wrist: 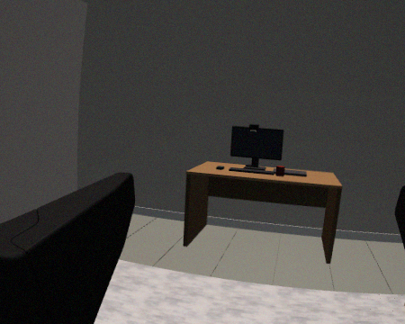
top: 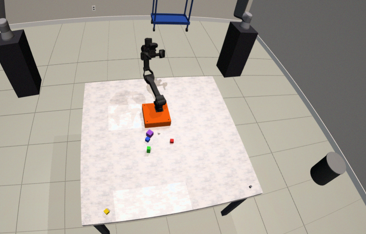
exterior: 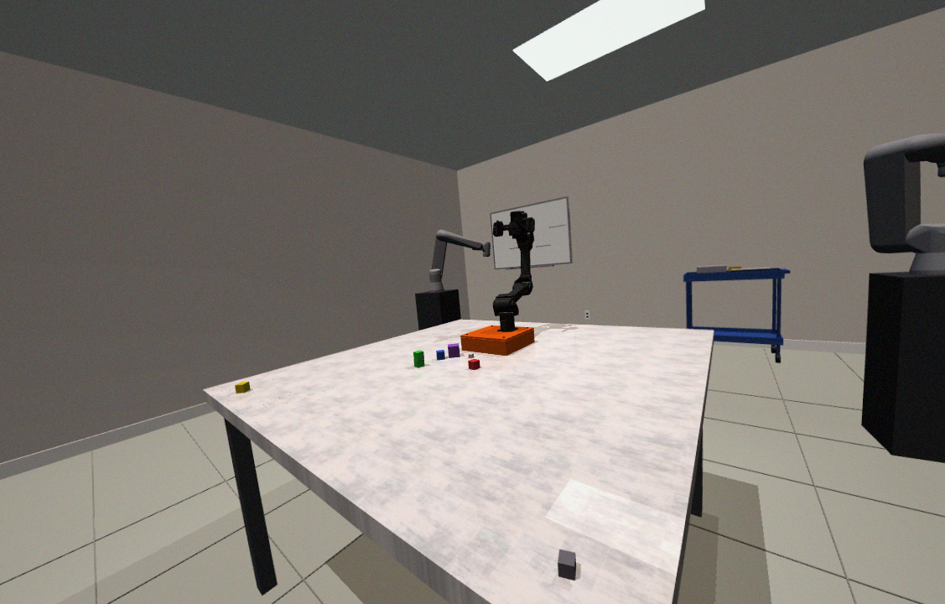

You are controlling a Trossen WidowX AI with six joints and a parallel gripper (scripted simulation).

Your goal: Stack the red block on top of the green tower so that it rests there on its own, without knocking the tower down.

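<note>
The red block sits on the table in front of the orange base, apart from the green tower to its side. A blue block and purple block lie near the tower. The gripper is raised high, jaws wide apart, holding nothing.

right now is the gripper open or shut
Open: in the wrist view the gripper fingers stand far apart with nothing between them.

Small red block flat on table, well apart from upright green tower.
</note>
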